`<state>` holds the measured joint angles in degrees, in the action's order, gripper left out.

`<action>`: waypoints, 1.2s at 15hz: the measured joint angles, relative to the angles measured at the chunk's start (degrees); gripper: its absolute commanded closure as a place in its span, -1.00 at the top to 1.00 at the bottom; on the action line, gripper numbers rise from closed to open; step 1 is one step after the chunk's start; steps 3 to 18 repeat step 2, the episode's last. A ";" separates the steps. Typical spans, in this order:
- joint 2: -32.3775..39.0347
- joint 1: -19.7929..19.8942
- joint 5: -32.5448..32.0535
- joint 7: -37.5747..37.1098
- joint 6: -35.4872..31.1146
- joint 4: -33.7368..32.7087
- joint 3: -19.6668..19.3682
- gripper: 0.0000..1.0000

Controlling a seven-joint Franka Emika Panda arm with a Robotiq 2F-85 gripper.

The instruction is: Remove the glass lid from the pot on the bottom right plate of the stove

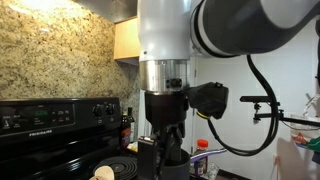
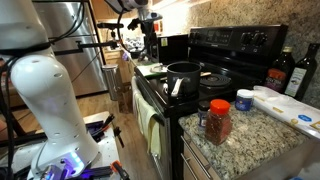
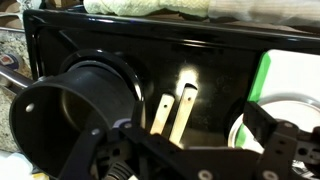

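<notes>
- Jaws spread wide, pinching nothing, hovering over the stove [image 3: 215,60].
- Pot [image 3: 70,110] sits open by the tabletop's front corner.
- Glass lid [image 3: 285,108] seems laid on the white board toward the opposite side — out of the pot's way.

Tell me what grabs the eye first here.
The bulky white-and-black robot arm fills the middle of an exterior view, hanging over the black kitchen stove. In the wrist view the dark round metal pot sits at left with no lid on it. Two pale wooden utensils lie beside it on the stovetop, just ahead of the open gripper.
</notes>
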<state>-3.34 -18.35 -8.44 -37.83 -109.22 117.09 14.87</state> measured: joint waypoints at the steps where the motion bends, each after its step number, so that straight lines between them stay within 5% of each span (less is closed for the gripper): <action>1: -0.01 0.00 0.00 0.00 -0.09 0.08 0.03 1.00; 18: -0.01 0.03 0.00 0.00 -0.09 0.09 0.01 1.00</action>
